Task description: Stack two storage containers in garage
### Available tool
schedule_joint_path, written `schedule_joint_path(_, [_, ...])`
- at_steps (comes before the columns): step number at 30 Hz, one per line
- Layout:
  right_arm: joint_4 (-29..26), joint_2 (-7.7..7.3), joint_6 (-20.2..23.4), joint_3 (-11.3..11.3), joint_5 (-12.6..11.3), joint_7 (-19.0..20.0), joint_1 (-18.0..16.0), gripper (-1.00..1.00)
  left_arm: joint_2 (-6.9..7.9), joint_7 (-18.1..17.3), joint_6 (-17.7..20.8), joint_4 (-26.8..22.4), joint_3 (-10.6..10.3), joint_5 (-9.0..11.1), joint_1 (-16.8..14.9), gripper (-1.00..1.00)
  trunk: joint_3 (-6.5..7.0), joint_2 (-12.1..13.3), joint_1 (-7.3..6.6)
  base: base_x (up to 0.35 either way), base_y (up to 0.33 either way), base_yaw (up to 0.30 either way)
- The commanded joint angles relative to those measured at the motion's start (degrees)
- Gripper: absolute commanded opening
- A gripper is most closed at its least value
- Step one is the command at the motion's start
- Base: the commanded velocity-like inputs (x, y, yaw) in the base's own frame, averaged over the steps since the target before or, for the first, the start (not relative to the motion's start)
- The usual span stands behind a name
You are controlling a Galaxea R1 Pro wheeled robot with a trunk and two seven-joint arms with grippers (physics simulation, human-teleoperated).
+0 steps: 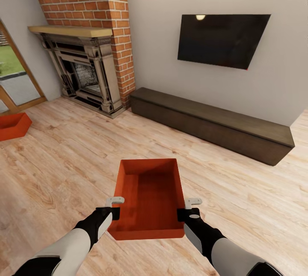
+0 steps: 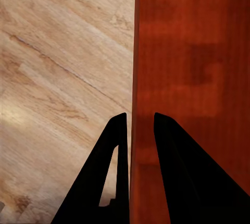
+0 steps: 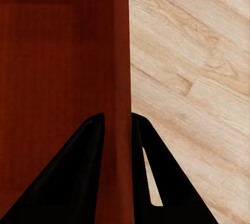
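Two storage containers were seen in the living room, one on the light wood floor (image 1: 64,160) and one held up off it. The far container (image 1: 13,125) lay well off toward the glass door. The near container (image 1: 149,199) was held between both arms, its long axis running away from the robot. The left pincer (image 1: 114,207) was clamped on its left wall, the right pincer (image 1: 188,208) on its right wall, each straddling the rim.

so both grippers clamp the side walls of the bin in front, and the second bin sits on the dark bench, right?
Not the bench. The head view shows the second bin on the wood floor by the glass door. The left gripper and right gripper do clamp the side walls of the bin in front.
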Motion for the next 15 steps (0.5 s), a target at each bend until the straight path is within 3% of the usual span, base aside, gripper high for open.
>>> schedule_joint_path(1, [-2.07, -0.05, -0.84, -0.22, 0.13, 0.29, -0.08, -1.0, 0.74, 0.34, 0.42, 0.0, 0.55, -0.44, 0.02, -1.0, 0.0, -0.09, 0.03, 0.0, 0.0, 0.0])
schedule_joint_path(15, [-2.07, -0.03, -0.82, -0.19, 0.12, 0.3, -0.08, -1.0, 0.7, 0.34, 0.42, 0.0, 0.55, -0.44, 0.02, -1.0, 1.28, -0.09, 0.03, 0.0, 0.0, 0.0])
